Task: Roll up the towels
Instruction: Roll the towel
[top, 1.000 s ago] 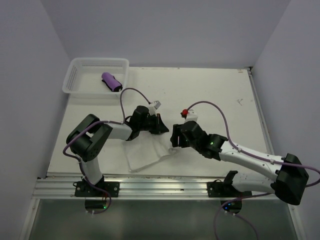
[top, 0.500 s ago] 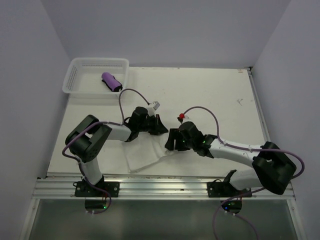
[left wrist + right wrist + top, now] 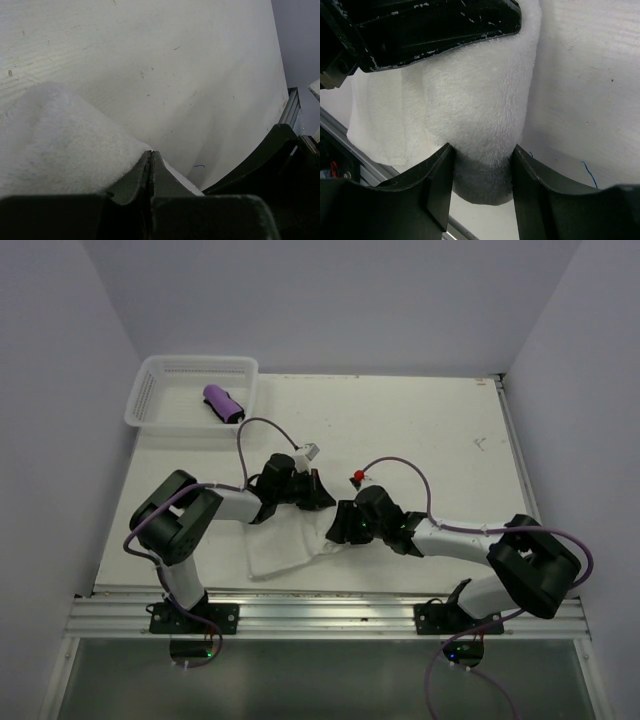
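Basket [image 3: 160, 400] is sitting well back and left of both grippers, holding the purple towel [image 3: 223, 403], which is lying rolled up near its right wall. Left arm [image 3: 190, 515] is reaching right, low over the table [image 3: 420, 430]. Left gripper [image 3: 320, 497] is clamping fully closed, pinching the edge of the white towel [image 3: 285, 545] at its tips. Right arm [image 3: 470, 540] is stretching left, also low. Right gripper [image 3: 337, 531] is standing about half wide, straddling a thick fold of the white towel, with both fingers [image 3: 437, 185] pressing into the pile. The grippers are sitting just beside each other, the left gripper crowding the fold from beyond the right gripper's tips. The rest of the white towel is lying on the table on the near side of both grippers.
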Available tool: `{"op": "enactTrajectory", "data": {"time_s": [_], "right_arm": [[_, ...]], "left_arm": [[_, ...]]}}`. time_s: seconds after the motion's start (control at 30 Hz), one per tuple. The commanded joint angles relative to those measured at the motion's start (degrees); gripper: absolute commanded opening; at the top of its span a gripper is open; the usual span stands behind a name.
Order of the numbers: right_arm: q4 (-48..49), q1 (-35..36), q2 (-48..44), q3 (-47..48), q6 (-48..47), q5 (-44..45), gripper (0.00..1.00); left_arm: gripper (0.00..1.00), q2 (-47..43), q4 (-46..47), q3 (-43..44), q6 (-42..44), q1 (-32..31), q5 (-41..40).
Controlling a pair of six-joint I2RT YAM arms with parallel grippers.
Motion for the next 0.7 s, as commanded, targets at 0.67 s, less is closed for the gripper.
{"op": "enactTrajectory", "data": {"time_s": [0.67], "right_arm": [[-26.29, 14.45, 3.18, 12.31, -11.64, 31.27, 0.13]], "left_arm": [[0.00, -7.90, -19.39, 9.59, 2.12, 5.08, -4.53]]}}
